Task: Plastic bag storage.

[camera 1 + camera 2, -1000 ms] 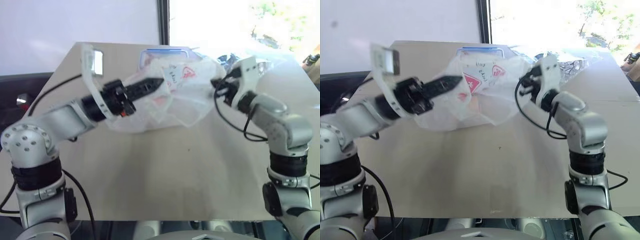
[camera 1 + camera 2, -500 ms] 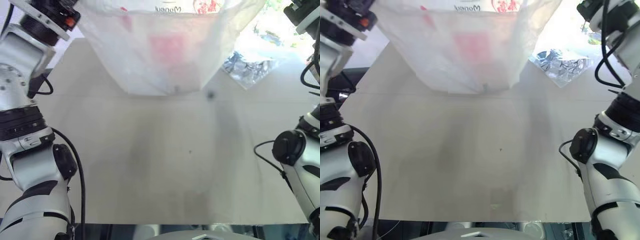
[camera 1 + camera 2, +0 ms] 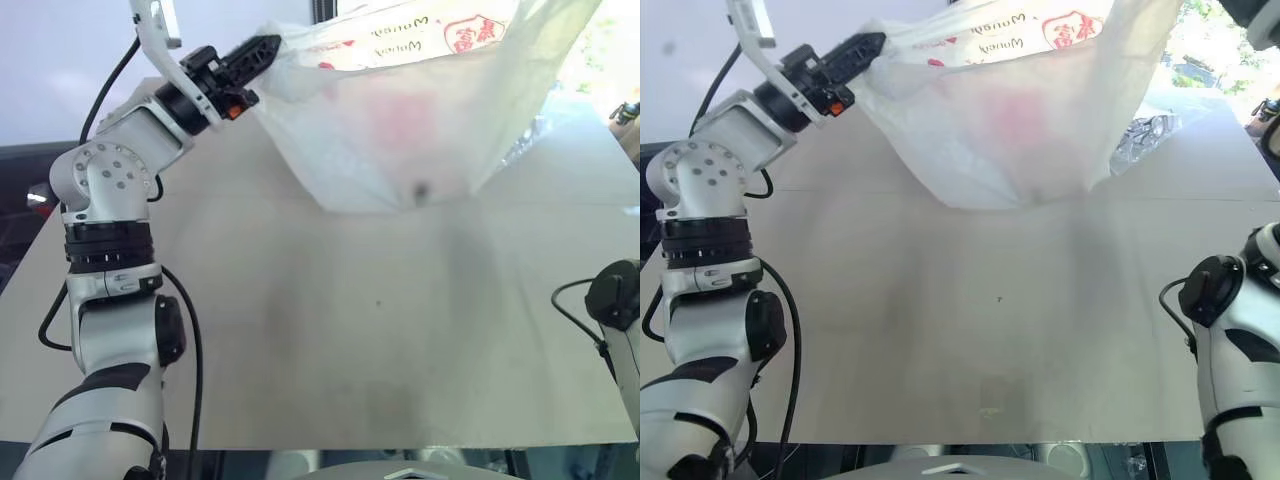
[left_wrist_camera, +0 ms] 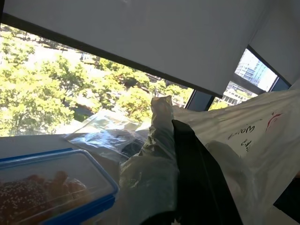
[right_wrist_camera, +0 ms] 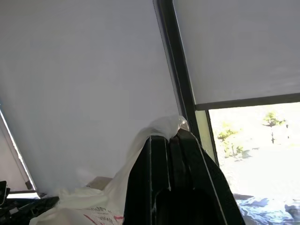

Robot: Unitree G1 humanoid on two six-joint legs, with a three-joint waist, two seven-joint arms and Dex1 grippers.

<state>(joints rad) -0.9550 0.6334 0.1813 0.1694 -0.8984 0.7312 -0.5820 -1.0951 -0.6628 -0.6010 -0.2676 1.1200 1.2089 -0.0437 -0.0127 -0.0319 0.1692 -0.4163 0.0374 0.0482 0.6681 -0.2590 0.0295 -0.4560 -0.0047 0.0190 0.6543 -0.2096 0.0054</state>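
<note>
The big, floppy, thin white see-through plastic bag (image 3: 410,110) with red pictures and words hangs in the air above the far part of the pale wooden table (image 3: 330,330). Its bottom corner dangles just over the tabletop.

The left gripper (image 3: 268,45) is up high on the left. Its 2 black fingers are squeezed tight on one top corner of the bag. In the left wrist view, a bunched bit of the bag sticks up beside a black finger (image 4: 197,183).

The right gripper (image 5: 174,136) is also pinched tight on the bag, with a little white tuft poking out at its tips.

A clear food box with a blue rim (image 4: 51,187) and a crinkly silvery clear wrapper (image 3: 1140,135) sit on the table behind the bag.
</note>
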